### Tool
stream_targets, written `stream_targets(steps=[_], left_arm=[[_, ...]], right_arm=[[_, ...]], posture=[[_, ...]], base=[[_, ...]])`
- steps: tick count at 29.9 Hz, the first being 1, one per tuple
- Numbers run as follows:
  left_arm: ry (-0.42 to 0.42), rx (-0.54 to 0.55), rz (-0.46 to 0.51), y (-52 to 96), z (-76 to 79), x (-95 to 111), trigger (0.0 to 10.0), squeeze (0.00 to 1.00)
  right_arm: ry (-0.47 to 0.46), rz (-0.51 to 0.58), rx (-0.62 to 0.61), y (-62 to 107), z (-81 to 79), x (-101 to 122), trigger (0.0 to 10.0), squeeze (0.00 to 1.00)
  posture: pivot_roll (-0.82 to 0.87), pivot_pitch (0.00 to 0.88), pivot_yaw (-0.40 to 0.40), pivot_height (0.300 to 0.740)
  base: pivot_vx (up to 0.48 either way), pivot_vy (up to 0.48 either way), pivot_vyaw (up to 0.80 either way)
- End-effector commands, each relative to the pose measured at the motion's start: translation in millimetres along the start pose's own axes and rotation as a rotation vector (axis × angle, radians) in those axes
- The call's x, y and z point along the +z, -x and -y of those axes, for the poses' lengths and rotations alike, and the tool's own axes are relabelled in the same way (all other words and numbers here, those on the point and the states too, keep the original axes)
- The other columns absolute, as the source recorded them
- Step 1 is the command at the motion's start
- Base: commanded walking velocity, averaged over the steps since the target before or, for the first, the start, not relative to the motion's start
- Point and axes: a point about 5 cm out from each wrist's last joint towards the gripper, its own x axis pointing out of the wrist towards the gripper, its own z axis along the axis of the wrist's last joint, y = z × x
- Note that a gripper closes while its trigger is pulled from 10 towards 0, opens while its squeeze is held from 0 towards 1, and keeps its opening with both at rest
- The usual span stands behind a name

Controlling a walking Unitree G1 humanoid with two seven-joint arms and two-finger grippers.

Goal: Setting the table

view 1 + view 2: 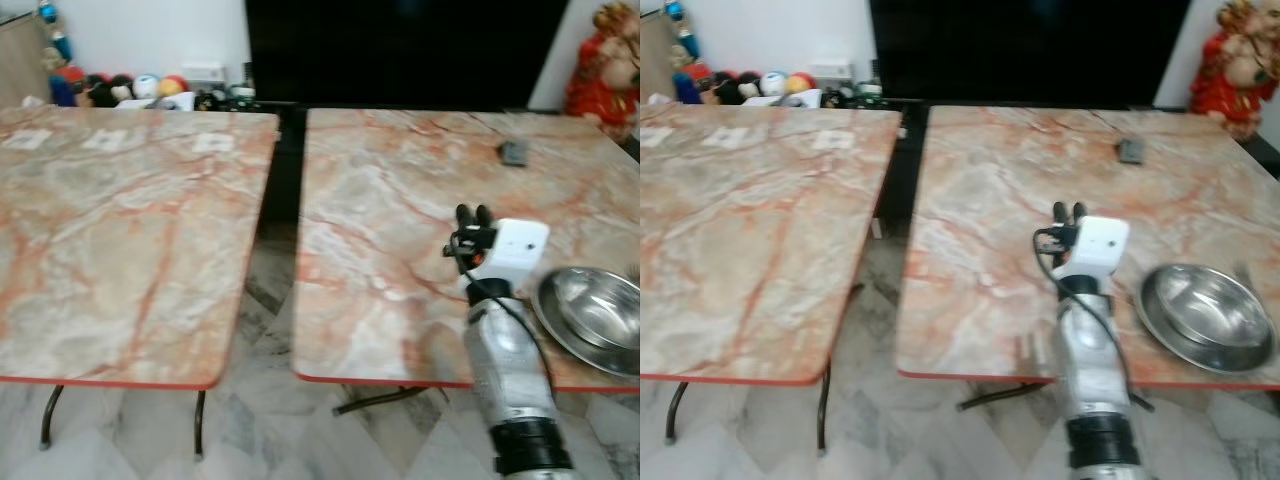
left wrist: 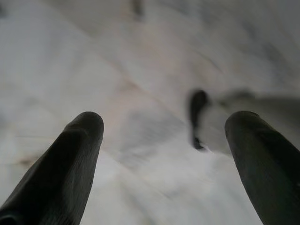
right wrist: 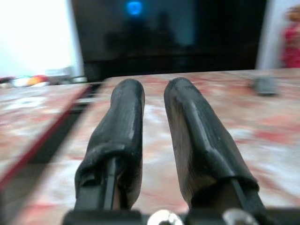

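A shiny steel bowl (image 1: 595, 318) sits near the front right edge of the right marble table (image 1: 380, 200). My right gripper (image 1: 474, 213) hovers over that table just left of the bowl, pointing away from me. In the right wrist view its two black fingers (image 3: 126, 117) stand almost together with nothing between them. My left gripper (image 2: 164, 119) hangs over the pale marble floor, its fingers wide apart and empty.
A second marble table (image 1: 120, 230) stands to the left with small white cards (image 1: 212, 142) at its far side; a floor gap separates the two. A small dark grey object (image 1: 513, 152) lies far back on the right table. Behind are toys (image 1: 120, 90) and a red figurine (image 1: 605, 70).
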Motion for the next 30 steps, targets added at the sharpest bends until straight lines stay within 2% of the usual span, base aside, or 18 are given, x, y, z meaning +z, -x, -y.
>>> stream_targets(steps=[1,14,19,30], left_arm=[[0.019,-0.021,-0.041,2.0,6.9,-11.9,10.0,0.0],[0.026,-0.03,-0.03,0.5,15.6,-9.9,10.0,0.0],[0.028,-0.029,-0.029,0.0,16.6,-8.9,10.0,0.0],[0.03,-0.027,-0.026,0.1,16.1,-8.7,10.0,0.0]], right_arm=[[0.013,0.008,-0.03,-0.1,10.9,2.9,10.0,0.0],[0.033,-0.007,-0.005,0.9,6.0,-0.9,10.0,0.0],[0.032,-0.006,0.005,0.4,3.4,-0.6,10.0,0.0],[0.024,-0.014,0.007,0.5,3.0,-2.5,10.0,0.0]], posture=[[0.01,0.033,0.011,0.74],[0.03,0.056,0.004,0.74],[0.03,0.061,0.004,0.74],[0.03,0.068,0.003,0.74]], base=[[0.0,0.48,0.0],[0.0,0.475,0.04],[0.0,0.429,0.55],[0.0,0.411,0.0]])
